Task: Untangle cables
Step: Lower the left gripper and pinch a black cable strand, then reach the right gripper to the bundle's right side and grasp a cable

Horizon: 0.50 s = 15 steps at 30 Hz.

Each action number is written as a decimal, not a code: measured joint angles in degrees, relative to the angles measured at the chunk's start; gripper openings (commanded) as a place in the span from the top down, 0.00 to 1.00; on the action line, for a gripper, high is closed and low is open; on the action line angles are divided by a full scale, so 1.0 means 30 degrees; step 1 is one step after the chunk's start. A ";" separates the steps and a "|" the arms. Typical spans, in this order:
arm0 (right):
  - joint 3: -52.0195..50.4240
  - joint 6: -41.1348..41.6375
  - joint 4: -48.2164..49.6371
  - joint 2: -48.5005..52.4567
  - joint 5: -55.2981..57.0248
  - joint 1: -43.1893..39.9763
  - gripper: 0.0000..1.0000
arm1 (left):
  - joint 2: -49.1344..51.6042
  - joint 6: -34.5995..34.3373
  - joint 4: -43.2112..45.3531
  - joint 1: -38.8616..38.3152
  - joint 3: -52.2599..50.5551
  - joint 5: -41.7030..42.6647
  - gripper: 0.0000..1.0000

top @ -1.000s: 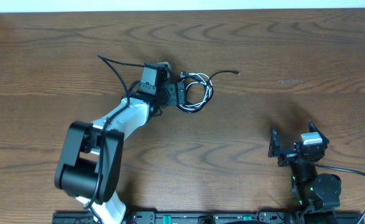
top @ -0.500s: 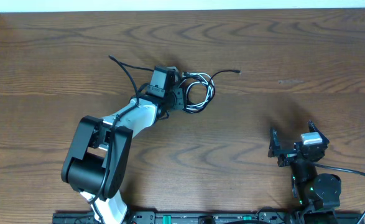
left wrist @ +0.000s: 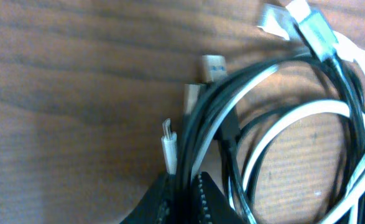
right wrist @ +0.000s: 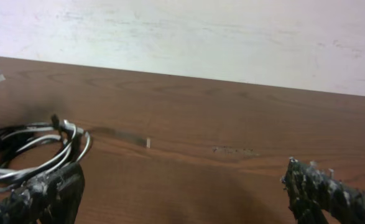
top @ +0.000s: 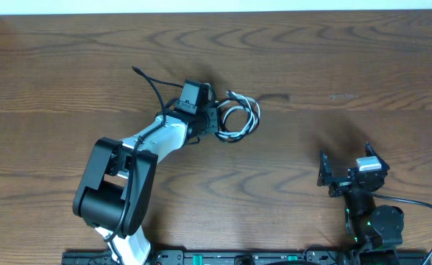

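Overhead view: you see a brown wood-grain table [top: 348, 66] with two arms mounted at its near edge. The left gripper [top: 216, 119] reaches to the far side, left of centre, and meets a small tangled coil made of a thin black cord [top: 226, 126] and a thin white cord [top: 255, 112]. The coil lies flat on the wood, just right of the gripper. A thick black arm wire [top: 151, 85] arcs away to the far left of the wrist.

Left wrist view: the two dark fingers [left wrist: 204, 196] of the left gripper [left wrist: 183, 190] are drawn together on several strands of the black cord [left wrist: 232, 93], which rise between them. A small white plug tip [left wrist: 168, 146] stands just beside the left finger; you cannot tell whether the white cord [left wrist: 294, 115] is pinched as well. Its loops interleave with the black ones. A silver metal plug [left wrist: 214, 66] and a grey plug [left wrist: 314, 30] lie on the table at the far side of the coil.

Right wrist view: the right gripper [right wrist: 182, 186] holds its fingers [right wrist: 48, 193] wide apart with nothing between them. The coil sits to its far left.

Overhead, the right gripper [top: 346, 165] hovers near the right, well apart from the cords.
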 measured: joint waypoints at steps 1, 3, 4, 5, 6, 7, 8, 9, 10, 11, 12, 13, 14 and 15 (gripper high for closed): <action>0.0000 0.0000 0.0000 0.0000 0.0000 0.0000 0.01 | -0.0007 0.0000 -0.0321 -0.0066 0.0044 0.0160 0.87; 0.0000 0.0000 0.0000 0.0000 0.0000 0.0000 0.01 | -0.0036 0.0000 -0.0816 -0.0146 0.0146 0.0692 0.88; 0.0000 0.0000 0.0000 0.0000 0.0000 0.0000 0.01 | -0.0051 0.0000 -0.1027 -0.0189 0.0168 0.0998 0.90; 0.0000 0.0000 0.0000 0.0000 0.0000 0.0000 0.01 | -0.0080 0.0000 -0.1341 -0.0233 0.0182 0.1311 0.91; 0.0000 0.0000 0.0000 0.0000 0.0000 0.0000 0.01 | -0.0117 0.0000 -0.1610 -0.0291 0.0189 0.1603 0.91; 0.0000 0.0000 0.0000 0.0000 0.0000 0.0000 0.01 | -0.0146 0.0007 -0.1967 -0.0335 0.0219 0.1821 0.91; 0.0000 0.0000 0.0000 0.0000 0.0000 0.0000 0.01 | -0.0168 0.0007 -0.2273 -0.0357 0.0255 0.2018 0.91; 0.0000 0.0000 0.0007 0.0000 0.0000 0.0000 0.01 | -0.0197 0.0000 -0.2623 -0.0357 0.0284 0.2178 0.91; 0.0000 0.0000 0.0000 0.0000 0.0000 0.0000 0.01 | -0.0219 0.0000 -0.2892 -0.0357 0.0306 0.2317 0.91; 0.0000 0.0000 0.0000 0.0000 0.0000 0.0000 0.01 | -0.0248 0.0000 -0.3118 -0.0357 0.0321 0.2470 0.91; 0.0000 0.0000 0.0007 0.0000 0.0000 0.0000 0.01 | -0.0262 0.0000 -0.3344 -0.0357 0.0328 0.2586 0.91; 0.0000 0.0000 0.0000 0.0000 0.0000 0.0000 0.01 | -0.0291 0.0000 -0.3541 -0.0357 0.0342 0.2652 0.91; 0.0000 0.0000 0.0000 0.0000 0.0000 0.0000 0.01 | -0.0299 0.0000 -0.3621 -0.0364 0.0335 0.2703 0.91; 0.0000 0.0000 0.0000 0.0000 0.0000 0.0000 0.01 | -0.0328 0.0000 -0.3752 -0.0401 0.0335 0.2805 0.91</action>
